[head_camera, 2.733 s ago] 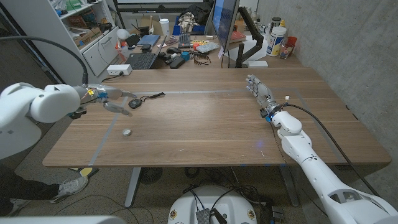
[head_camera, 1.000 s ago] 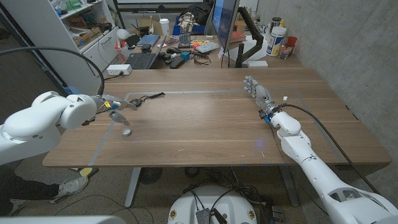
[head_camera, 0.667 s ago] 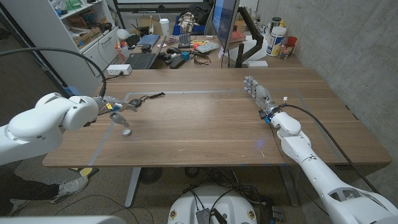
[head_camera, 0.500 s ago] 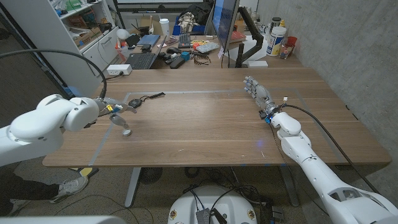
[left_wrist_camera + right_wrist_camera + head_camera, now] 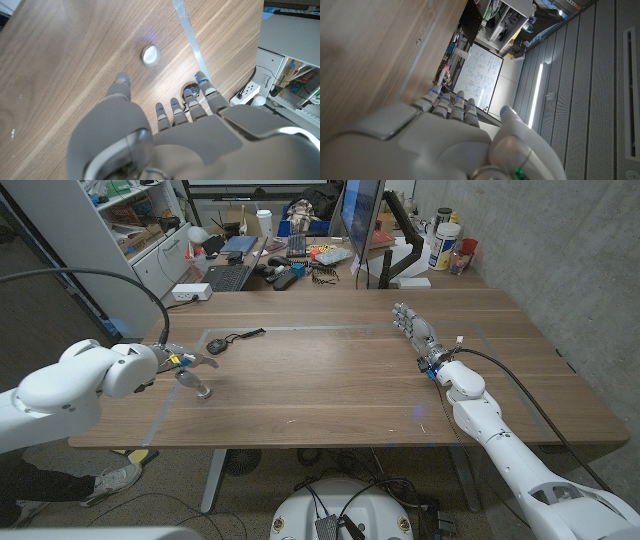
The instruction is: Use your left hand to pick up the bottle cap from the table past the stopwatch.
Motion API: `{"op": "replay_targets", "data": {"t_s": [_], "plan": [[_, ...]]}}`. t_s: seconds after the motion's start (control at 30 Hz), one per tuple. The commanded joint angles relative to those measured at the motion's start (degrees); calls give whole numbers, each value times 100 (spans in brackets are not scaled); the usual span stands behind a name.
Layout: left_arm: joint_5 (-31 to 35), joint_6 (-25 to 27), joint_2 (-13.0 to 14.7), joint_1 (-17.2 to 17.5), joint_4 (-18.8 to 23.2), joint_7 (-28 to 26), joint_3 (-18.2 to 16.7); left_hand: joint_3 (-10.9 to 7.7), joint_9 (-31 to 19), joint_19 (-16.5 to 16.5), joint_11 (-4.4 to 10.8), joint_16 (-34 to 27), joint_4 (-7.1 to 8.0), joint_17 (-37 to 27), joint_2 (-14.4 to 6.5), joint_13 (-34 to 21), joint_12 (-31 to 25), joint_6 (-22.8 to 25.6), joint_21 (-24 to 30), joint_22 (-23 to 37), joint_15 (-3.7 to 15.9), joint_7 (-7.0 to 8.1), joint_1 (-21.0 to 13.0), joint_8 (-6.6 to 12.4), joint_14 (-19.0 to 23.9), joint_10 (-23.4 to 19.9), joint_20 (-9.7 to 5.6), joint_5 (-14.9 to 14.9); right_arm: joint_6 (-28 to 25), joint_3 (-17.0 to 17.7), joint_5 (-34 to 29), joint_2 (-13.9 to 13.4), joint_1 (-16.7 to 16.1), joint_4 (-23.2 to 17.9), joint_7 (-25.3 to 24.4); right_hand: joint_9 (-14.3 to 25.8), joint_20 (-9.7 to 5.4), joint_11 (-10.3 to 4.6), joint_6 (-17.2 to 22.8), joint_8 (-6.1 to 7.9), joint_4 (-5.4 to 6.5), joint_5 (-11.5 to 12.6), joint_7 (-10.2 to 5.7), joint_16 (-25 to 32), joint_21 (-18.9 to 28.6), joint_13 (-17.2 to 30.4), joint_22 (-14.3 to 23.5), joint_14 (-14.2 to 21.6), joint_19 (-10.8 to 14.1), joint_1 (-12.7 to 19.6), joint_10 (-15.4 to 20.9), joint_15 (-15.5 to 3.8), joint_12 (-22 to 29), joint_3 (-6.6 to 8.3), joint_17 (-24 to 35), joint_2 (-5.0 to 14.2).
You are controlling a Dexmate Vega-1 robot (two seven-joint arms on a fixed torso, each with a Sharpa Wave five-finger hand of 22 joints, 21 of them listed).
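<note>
Hovering with fingers (image 5: 116, 91) spread, the left hand (image 5: 188, 364) overlaps the bottle cap (image 5: 150, 55) from above; its wrist view shows a gap.

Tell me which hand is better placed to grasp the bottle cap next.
Left. The left hand hovers right beside the bottle cap, fingers spread toward it and holding nothing. The right hand sits at the far side of the table, well away from the cap.

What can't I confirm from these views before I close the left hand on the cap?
- Contact: in the head view the left hand covers part of the bottle cap; the left wrist view shows the cap beyond the fingertips, but not their height above the table.
- Stopwatch: too small to read; mostly behind the fingers at the wrist.
- Right hand: palm side hidden.
</note>
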State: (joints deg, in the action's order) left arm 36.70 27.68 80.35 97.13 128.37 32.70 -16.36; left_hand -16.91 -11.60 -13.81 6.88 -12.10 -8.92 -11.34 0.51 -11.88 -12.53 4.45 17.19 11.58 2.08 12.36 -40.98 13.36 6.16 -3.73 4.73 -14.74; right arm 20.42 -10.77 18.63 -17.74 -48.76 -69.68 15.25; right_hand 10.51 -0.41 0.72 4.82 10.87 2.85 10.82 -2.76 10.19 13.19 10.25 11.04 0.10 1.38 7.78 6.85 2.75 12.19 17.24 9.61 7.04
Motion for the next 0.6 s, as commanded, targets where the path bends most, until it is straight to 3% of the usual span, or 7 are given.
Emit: {"op": "replay_targets", "data": {"t_s": [0.03,0.6], "plan": [[29,-30,-176,258,-113,-126,-183,6,-19,-40,32,-34,10,-16,-12,-16,-24,52,15,22,339,29,-75,32,49,-32,-4,12,-62,-14,-25,-39,-37,-111,-41,27,-15,-8,1,15,4,25,-41,5,-27,33,29,-5,50,-25,-11,48,-15,-16,13,-13],[2,118,-273,331,-360,-309,-223,18,-21,22,-2,-25,31,-26,-3,-18,-59,131,-22,7,352,29,-135,56,76,-148,42,21,-102,-42,-45,-69,-58,-156,-63,27,-33,-6,4,16,10,29,-40,2,-28,33,29,-4,54,-38,-15,52,-17,-21,12,-18]]}}
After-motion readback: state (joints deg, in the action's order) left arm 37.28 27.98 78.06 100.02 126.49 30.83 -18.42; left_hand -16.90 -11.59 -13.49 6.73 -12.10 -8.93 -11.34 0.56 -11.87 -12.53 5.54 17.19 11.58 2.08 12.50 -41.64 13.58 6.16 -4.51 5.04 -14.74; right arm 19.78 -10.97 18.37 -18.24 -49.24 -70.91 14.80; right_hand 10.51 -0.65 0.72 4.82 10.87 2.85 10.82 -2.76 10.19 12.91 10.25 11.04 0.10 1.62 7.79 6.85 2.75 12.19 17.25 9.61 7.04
